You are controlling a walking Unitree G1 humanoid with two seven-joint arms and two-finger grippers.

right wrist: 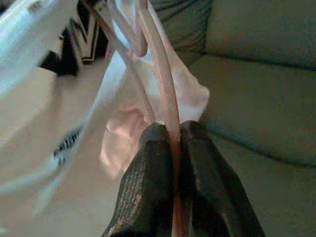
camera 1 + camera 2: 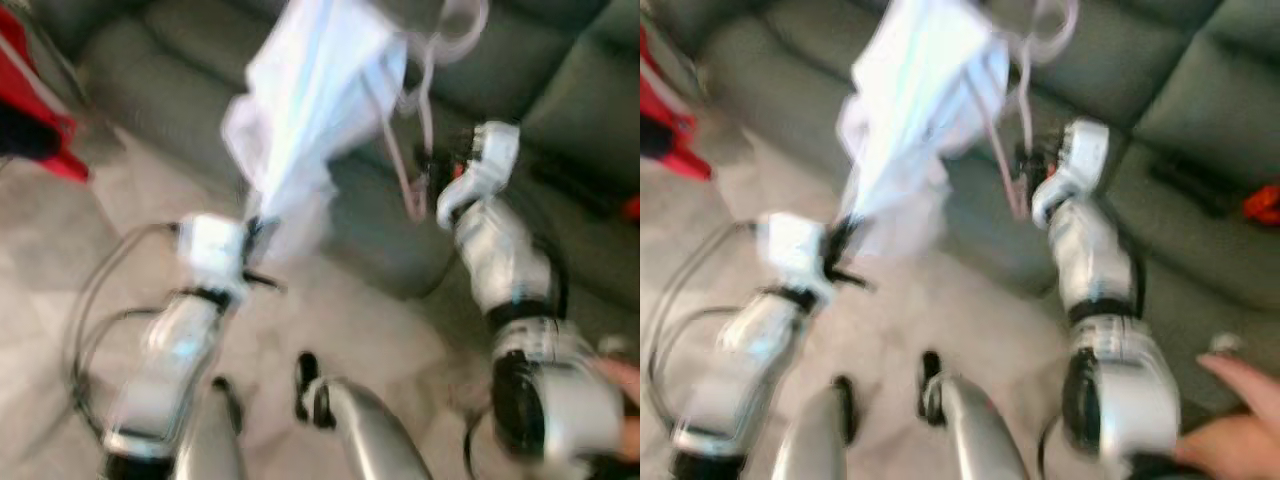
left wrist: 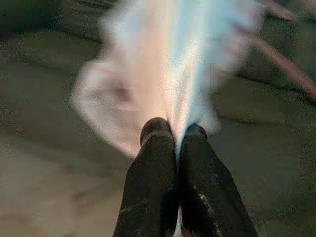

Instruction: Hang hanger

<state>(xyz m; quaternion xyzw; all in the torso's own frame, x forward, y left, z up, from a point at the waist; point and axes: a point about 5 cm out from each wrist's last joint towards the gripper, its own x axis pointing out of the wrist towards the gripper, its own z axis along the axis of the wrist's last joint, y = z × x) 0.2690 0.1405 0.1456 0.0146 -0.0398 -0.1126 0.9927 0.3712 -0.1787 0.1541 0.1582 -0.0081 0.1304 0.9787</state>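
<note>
Right tool (image 1: 175,136) clamped on pink hanger (image 1: 160,79), left tool (image 3: 175,133) pinching white garment (image 2: 320,90) hem, w/ sofa (image 2: 560,90) edge just behind

Motion blur smears the white garment (image 2: 310,110), and the pink hanger (image 2: 420,100) top is cut off

We see the hanger (image 1: 157,74) as smooth, pale pink plastic with a slight gloss. The garment (image 2: 310,100) looks like thin white cloth, soft and creased. The right gripper (image 1: 175,133) has matt black fingers with a finely ribbed texture; the left gripper (image 3: 175,136) looks matt and scuffed. The sofa (image 1: 256,79) wears matt grey-green fabric.
</note>
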